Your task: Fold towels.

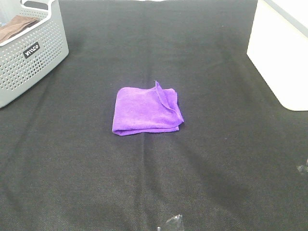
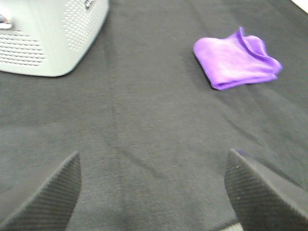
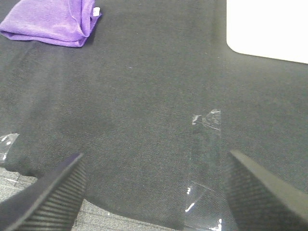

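The purple towel (image 1: 147, 110) lies folded into a small square on the black table cloth (image 1: 154, 183), near the middle, with one hemmed corner turned up at its far right. It also shows in the left wrist view (image 2: 233, 60) and in the right wrist view (image 3: 50, 21), where its small white tag (image 3: 96, 11) peeks out. My left gripper (image 2: 153, 192) is open and empty, high over bare cloth, well short of the towel. My right gripper (image 3: 154, 192) is open and empty near the cloth's front edge. Neither arm shows in the exterior high view.
A grey perforated basket (image 1: 29, 53) holding a brown cloth (image 1: 14, 26) stands at the back left. A white box (image 1: 281, 53) stands at the back right. Clear tape strips (image 3: 207, 120) hold the black cloth near its front edge.
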